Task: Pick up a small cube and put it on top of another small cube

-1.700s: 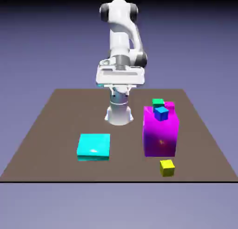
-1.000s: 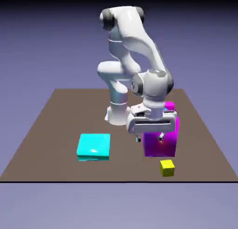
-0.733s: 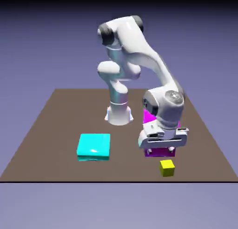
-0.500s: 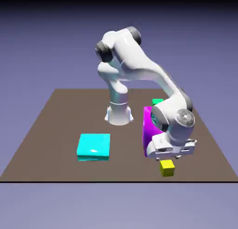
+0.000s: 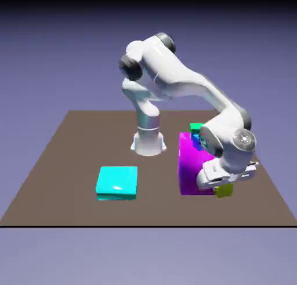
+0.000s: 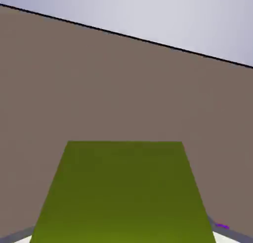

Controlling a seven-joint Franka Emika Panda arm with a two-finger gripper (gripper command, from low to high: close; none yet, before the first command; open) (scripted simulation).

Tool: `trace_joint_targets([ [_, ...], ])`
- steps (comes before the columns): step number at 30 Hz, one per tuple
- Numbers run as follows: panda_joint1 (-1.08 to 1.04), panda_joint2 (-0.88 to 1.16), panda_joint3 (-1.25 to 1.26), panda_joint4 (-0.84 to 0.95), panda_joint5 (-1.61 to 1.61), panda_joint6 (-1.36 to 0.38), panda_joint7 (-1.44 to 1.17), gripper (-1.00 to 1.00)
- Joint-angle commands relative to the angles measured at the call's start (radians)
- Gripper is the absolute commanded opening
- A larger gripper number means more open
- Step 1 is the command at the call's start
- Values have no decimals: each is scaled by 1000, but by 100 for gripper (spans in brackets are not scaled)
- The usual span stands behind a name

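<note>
The small yellow cube (image 5: 224, 191) is caught under the white hand, next to the right side of the tall magenta block (image 5: 189, 169) in the exterior view. My gripper (image 5: 223, 189) is shut on it. In the hand view the cube (image 6: 123, 192) fills the lower middle as a large olive-yellow face, and only slivers of the grey fingertips (image 6: 20, 234) show at its bottom corners. A small green cube (image 5: 196, 127) and a small blue cube (image 5: 196, 141) sit on top of the magenta block, the blue one half hidden by the arm.
A flat cyan block (image 5: 117, 182) lies on the brown table (image 5: 69, 162) at the exterior view's left. The robot's base (image 5: 148, 140) stands near the middle of the table. The table's near edge runs just below the hand.
The arm swung down from above its own base to the yellow cube and the jaws shut on it. The cube now sits higher and further to the exterior view's right.
</note>
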Motion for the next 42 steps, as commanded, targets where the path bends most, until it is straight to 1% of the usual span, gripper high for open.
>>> trace_joint_targets([
  [1, -2, -36, 20, -19, 27, -4, -29, -100],
  [7, -16, -254, 141, -133, 204, -29, -204, -100],
  [19, 231, -689, -194, -320, 318, -239, -295, -100],
  [25, 374, -906, -402, -410, 359, -356, -322, -100],
  [26, 392, -907, -439, -407, 344, -366, -306, -100],
  [28, 394, -907, -444, -407, 342, -368, -303, -100],
  [33, 406, -924, -431, -588, 362, -203, -312, -100],
  [34, 406, -924, -431, -591, 362, -200, -313, -100],
  [35, 406, -924, -431, -591, 362, -200, -313, 100],
  [36, 406, -924, -431, -591, 362, -200, -313, 100],
  [41, 395, -907, -444, -410, 342, -364, -303, 100],
  [42, 394, -907, -444, -407, 342, -368, -303, 100],
])
